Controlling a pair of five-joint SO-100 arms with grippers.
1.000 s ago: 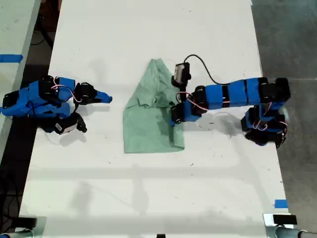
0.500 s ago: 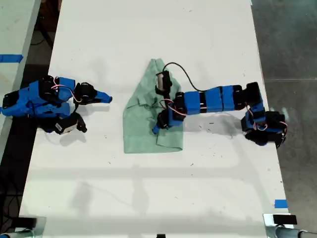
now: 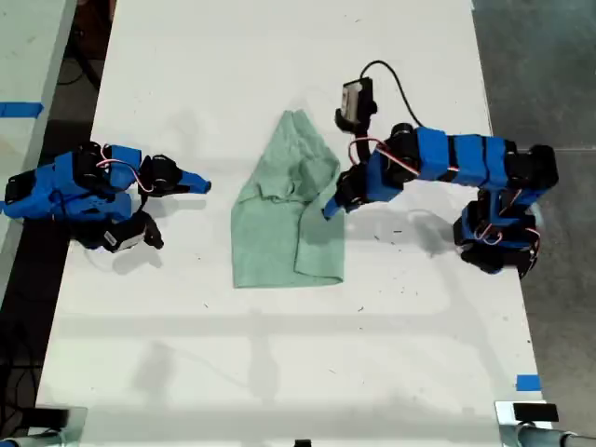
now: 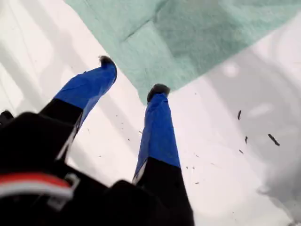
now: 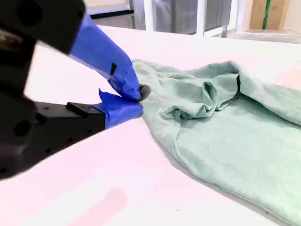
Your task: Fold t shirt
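The pale mint-green t shirt (image 3: 279,219) lies crumpled on the white table (image 3: 279,372), narrowing to a point at its far end, with a flap folded over along its side towards the exterior view's right. My first gripper (image 3: 330,209) hovers at that side's edge, open and empty; its wrist view shows the fingertips (image 4: 158,90) spread just off the t shirt (image 4: 202,33). My second gripper (image 3: 199,183) rests shut at the exterior view's left, apart from the cloth. Its wrist view shows the closed tips (image 5: 139,100) in front of the t shirt (image 5: 225,127).
Blue tape marks (image 3: 527,382) sit near the table's edge at the exterior view's lower right. The first arm's cable (image 3: 396,79) loops above its wrist. A second table with blue tape (image 3: 20,109) stands at the exterior view's left.
My first gripper reached over the shirt towards the exterior view's left, then drew back to the shirt's right edge and opened. A flap of the shirt now lies folded over. The second arm stayed still.
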